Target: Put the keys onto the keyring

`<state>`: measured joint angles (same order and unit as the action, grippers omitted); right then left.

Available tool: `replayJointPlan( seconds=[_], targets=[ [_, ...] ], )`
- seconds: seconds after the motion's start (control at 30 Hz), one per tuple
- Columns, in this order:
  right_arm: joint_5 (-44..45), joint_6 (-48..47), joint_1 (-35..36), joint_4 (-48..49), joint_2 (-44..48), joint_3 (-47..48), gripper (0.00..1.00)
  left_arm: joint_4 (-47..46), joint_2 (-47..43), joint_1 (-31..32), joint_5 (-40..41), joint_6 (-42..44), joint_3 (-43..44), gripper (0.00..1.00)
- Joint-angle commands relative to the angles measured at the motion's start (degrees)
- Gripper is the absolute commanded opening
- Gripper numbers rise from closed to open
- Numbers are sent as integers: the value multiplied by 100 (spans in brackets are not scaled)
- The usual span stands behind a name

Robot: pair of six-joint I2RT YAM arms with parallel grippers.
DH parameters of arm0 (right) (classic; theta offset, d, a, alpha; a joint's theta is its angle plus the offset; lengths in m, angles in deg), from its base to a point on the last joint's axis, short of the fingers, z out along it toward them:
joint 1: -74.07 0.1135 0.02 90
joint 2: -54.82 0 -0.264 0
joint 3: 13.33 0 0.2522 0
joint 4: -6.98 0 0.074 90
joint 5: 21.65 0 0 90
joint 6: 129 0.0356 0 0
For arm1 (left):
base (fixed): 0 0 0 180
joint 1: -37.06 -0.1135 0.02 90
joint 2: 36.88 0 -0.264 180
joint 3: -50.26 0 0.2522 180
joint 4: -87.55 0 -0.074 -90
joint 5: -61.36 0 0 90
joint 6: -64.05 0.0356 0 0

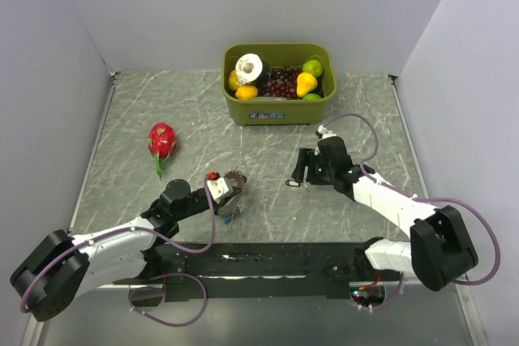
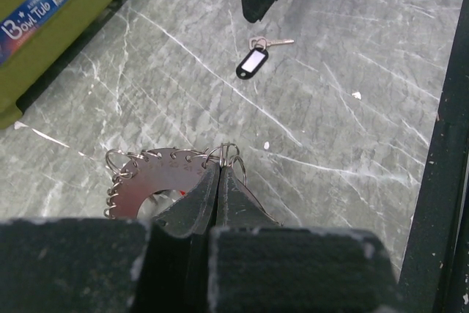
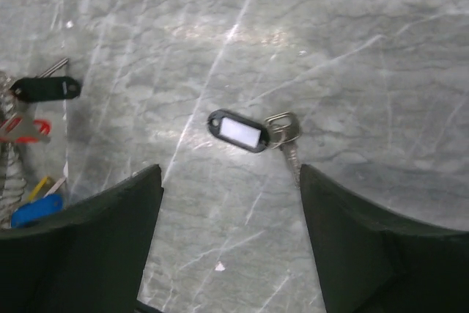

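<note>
Right wrist view: the black-tagged key [image 3: 238, 131], lying at 12 o'clock of the wide-open, empty right gripper [image 3: 229, 177], should be straddled across its tag; the keyring [image 2: 150, 175] is clamped in the closed left gripper [image 2: 218, 174].

Both black-and-white robot arms stretch forward, wrists held low.
Left gripper [image 1: 228, 192] fingers [image 2: 201, 199] are pressed together, pinching the dark-grey metal keyring [image 2: 146, 174]; right gripper [image 1: 298, 174] fingers [image 3: 95, 225] are spread wide, angled downward.
</note>
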<state>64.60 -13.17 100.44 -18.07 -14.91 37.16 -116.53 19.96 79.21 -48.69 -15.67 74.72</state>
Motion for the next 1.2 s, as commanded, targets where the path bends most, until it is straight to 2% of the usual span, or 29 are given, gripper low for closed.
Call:
replayJointPlan(
  seconds=[0.0, 0.07, 0.13, 0.83, 1.17],
  targets=[
    [-177, 397, -368, 56, -137, 115, 67, -531, -120, 21, -60, 105, 143, 1],
    [-345, 397, -474, 127, -277, 115, 53, -452, -120, 21, -95, 149, 204, 1],
    [-521, 371, -571, 223, -417, 141, 50, -443, -85, 21, -78, 123, 231, 1],
    [-900, 476, -668, 602, -1446, 343, 39, -223, 3, 21, -394, 114, 415, 1],
    [-820, 362, -686, 513, -1333, 414, 38, -127, 20, 21, -447, 158, 442, 1]
  ],
)
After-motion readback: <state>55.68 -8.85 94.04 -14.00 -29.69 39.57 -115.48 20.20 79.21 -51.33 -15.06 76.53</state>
